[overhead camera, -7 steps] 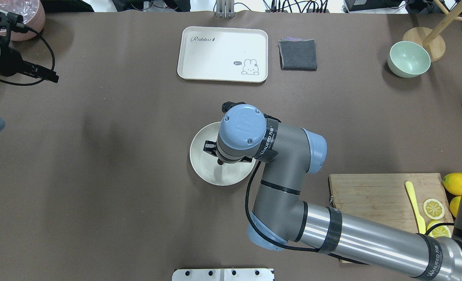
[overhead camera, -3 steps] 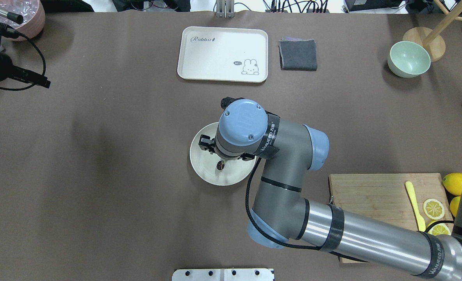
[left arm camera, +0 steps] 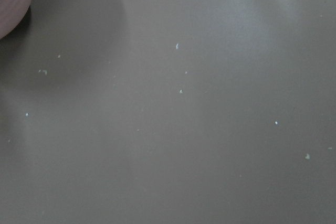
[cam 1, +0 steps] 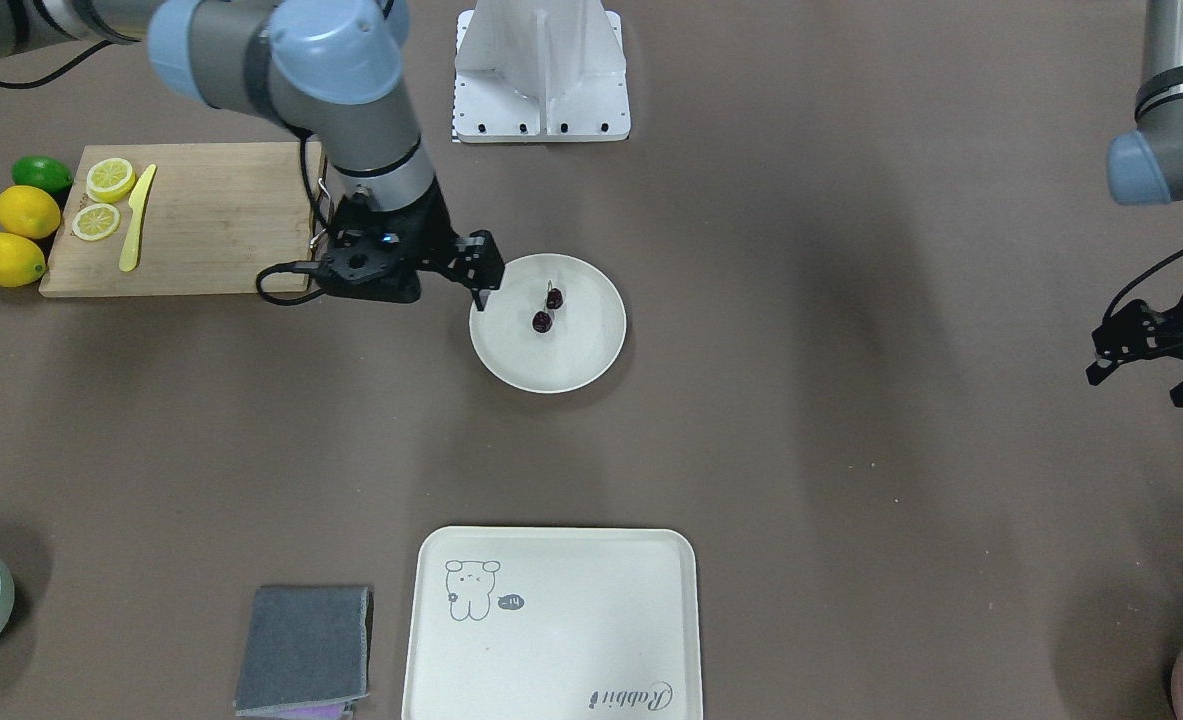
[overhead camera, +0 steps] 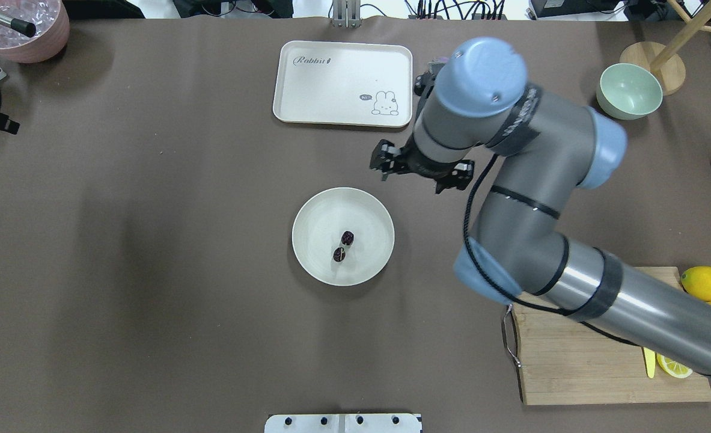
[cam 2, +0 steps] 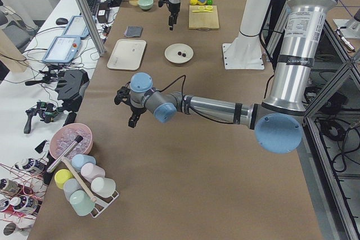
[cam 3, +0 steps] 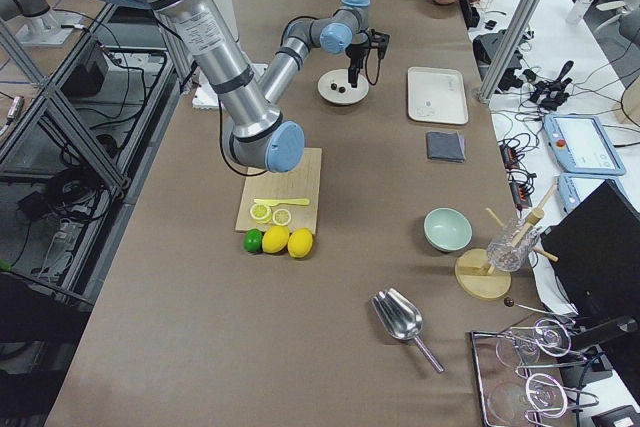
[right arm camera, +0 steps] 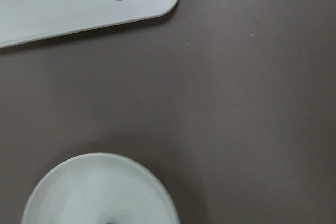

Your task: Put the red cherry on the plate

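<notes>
I read the right tool (overhead camera: 420, 171) as fully spread: its two fingers (overhead camera: 385, 162) stand wide apart with nothing between them. It hangs well above the counter (overhead camera: 151, 270), pointing straight down over the bare strip between the plate (overhead camera: 316, 222) and the rabbit tray (overhead camera: 343, 66). That puts it off the plate's far rim and toward the robot's right. The red cherry (overhead camera: 346, 239) lies inside the plate, slightly on the robot's side of its centre. I see two dark fruits just beside each other, joined by thin stems, resting on the dish floor and clear of the rim. The cherry is apart from the tool and touches neither finger. In the overhead view it sits below and to the left of the tool, with the plate's far rim between them. The right wrist view shows one tray corner, bare counter, and the plate's rim at the bottom edge. The left tool (cam 1: 1141, 385) is held well away at the robot's left end of the counter, raised, with its fingers likewise spread and empty. Its wrist view shows bare counter and the edge of a pink bowl (left arm camera: 10, 3). A cutting board (overhead camera: 571, 361) with lemon slices lies near the robot's right side, well apart from the plate.
</notes>
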Tool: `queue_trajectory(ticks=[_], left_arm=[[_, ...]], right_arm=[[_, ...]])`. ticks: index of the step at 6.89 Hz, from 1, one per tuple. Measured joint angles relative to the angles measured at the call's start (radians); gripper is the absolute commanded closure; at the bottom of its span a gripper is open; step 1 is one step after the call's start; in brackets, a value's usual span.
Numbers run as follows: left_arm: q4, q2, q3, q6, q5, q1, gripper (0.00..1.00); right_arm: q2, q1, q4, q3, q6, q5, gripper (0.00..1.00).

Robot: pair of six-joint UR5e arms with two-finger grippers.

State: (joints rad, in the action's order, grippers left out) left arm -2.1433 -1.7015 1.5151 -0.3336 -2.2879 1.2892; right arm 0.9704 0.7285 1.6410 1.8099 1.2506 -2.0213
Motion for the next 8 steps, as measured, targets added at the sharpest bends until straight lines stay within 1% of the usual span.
queue_trajectory(ticks=[1,2,3,4,5,6,7,8], left_arm=[[0.026,0.025,0.000,0.088,-0.020,0.065,0.02],[0.093,0.038,0.001,0.206,-0.027,0.139,0.02],[0.199,0.041,0.005,0.330,-0.030,0.216,0.02],[0.297,0.041,0.016,0.405,-0.030,0.267,0.02],[0.359,0.046,0.033,0.424,-0.027,0.291,0.02],[0.382,0.053,0.046,0.398,-0.026,0.299,0.02],[0.387,0.062,0.053,0.364,-0.026,0.301,0.02],[0.387,0.071,0.057,0.348,-0.026,0.301,0.02]], right_arm=[[0.119,0.121,0.008,0.044,-0.174,-0.083,0.00],[0.239,0.243,0.011,0.062,-0.386,-0.142,0.00],[0.337,0.365,0.014,0.050,-0.597,-0.191,0.00],[0.411,0.470,0.014,0.026,-0.755,-0.234,0.00],[0.481,0.560,0.013,0.007,-0.888,-0.259,0.00],[0.547,0.638,0.011,-0.011,-0.997,-0.266,0.00],[0.590,0.714,0.010,-0.045,-1.109,-0.267,0.00],[0.608,0.789,0.008,-0.104,-1.231,-0.269,0.00]])
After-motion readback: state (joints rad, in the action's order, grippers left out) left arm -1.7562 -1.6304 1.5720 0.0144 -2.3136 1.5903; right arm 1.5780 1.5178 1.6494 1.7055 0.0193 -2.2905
